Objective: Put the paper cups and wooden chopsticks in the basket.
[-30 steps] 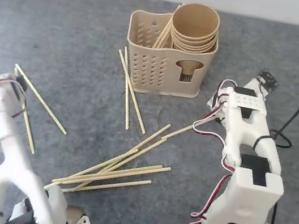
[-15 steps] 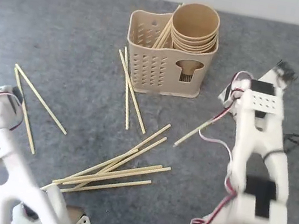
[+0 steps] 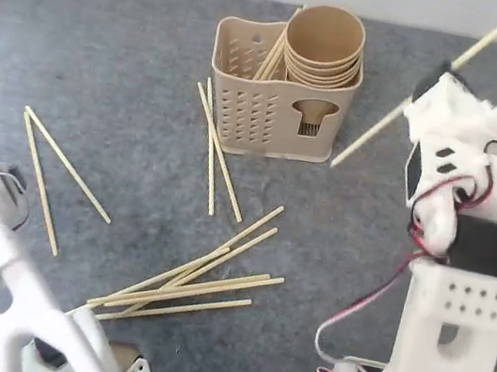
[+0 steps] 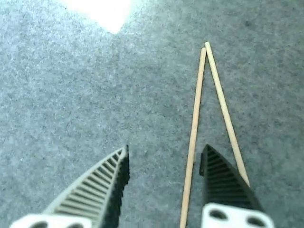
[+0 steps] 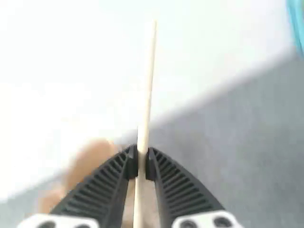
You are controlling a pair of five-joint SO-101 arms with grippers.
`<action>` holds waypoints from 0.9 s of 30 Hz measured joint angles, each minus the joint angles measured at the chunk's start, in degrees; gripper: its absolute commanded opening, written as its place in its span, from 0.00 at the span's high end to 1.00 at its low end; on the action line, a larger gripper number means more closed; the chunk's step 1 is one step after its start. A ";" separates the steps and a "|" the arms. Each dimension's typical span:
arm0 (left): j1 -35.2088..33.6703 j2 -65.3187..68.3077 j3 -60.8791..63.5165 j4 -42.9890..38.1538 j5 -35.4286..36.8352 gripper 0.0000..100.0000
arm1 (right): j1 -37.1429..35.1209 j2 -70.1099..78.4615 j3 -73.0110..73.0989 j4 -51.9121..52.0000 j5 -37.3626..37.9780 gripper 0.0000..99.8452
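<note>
The basket [image 3: 276, 105] stands at the far middle of the tabletop [image 3: 109, 48]. The paper cups [image 3: 325, 41] are already nested in one stack in one side of it, with a few chopsticks [image 3: 272, 56] leaning in the slot beside them. So the cups look done, and the sticks are the work left.

The right pincer [image 5: 141, 159] is clamped on one chopstick [image 3: 383, 125], held aloft and slanted just beside the basket, its low end near the basket's side. Two more sticks [image 3: 217, 162] lie against the basket's front, a loose heap [image 3: 204, 279] sits mid-table, and a V-shaped pair [image 3: 66, 165] lies off to the left. The left pincer [image 4: 164, 156] hangs spread apart over that pair, holding nothing.

I'd guess the tall cup stack crowds the drop.
</note>
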 measured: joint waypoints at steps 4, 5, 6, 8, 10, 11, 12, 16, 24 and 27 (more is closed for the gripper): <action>0.00 0.00 5.01 0.18 0.00 0.77 | -4.22 -0.62 0.00 -9.32 4.75 0.99; 0.00 0.00 6.24 -0.26 0.00 0.77 | -5.01 -0.62 0.00 -11.96 5.80 0.99; 0.00 0.00 7.30 -0.70 0.00 0.77 | -6.15 -0.62 0.00 -14.42 6.95 0.99; 0.00 0.00 9.32 -1.76 0.00 0.77 | -8.62 -0.62 0.00 -19.60 8.97 0.99; 0.00 0.00 10.55 -2.46 0.00 0.77 | -11.43 -0.09 0.00 -24.88 11.08 0.99; 0.00 0.00 10.81 -3.08 0.00 0.77 | -12.48 0.62 0.00 -27.69 12.13 0.99; 0.00 0.00 10.81 -3.60 0.00 0.77 | -13.45 1.76 0.00 -30.33 13.19 0.99; 0.00 0.00 12.04 -5.45 0.00 0.77 | -16.18 9.32 0.00 -40.09 16.44 0.99; 0.00 0.00 13.63 -8.88 0.00 0.77 | -23.30 25.49 0.00 -58.11 29.19 0.99; 0.00 0.00 13.63 -8.97 0.00 0.77 | -24.44 29.54 0.09 -60.31 30.59 0.98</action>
